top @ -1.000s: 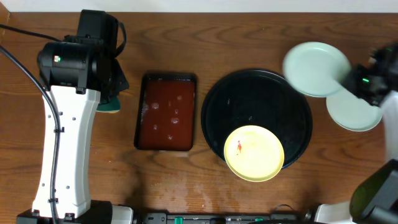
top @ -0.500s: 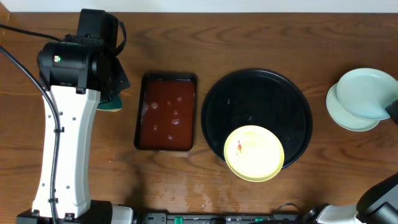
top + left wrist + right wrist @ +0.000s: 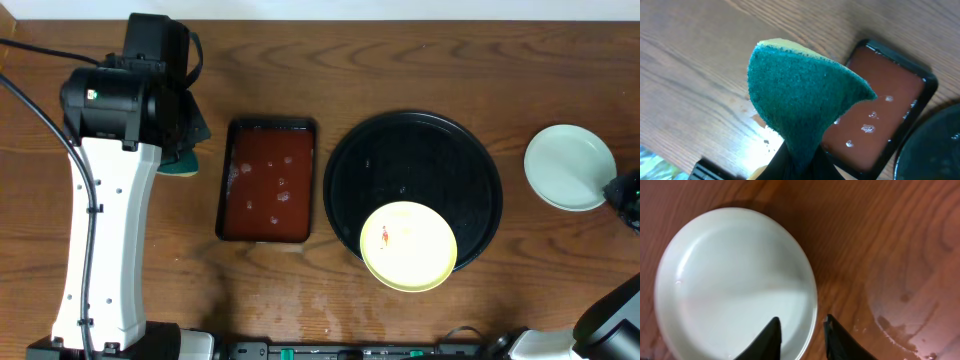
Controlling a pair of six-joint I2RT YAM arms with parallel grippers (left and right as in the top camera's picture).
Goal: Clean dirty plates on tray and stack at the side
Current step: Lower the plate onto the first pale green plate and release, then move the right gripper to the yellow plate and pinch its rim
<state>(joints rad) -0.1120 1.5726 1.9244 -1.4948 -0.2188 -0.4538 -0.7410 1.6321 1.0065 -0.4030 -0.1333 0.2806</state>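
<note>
Left gripper (image 3: 795, 162) clamps a green sponge (image 3: 800, 100) near the worktop's left edge. Brown tray (image 3: 268, 180) beside it. Red-smeared yellow plate (image 3: 408, 245) overhangs the front rim of the black tray (image 3: 400, 150). At the right edge, the parted jaws of the right gripper (image 3: 802, 337) straddle the rim of a mint-blue plate (image 3: 730, 280).

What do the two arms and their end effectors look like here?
The left arm has a long white link with bulky black joint housings, a small green mark on one housing, and black cables running alongside. Black and white parts of the right arm show. The right end effector has two slim black tapered fingers.
</note>
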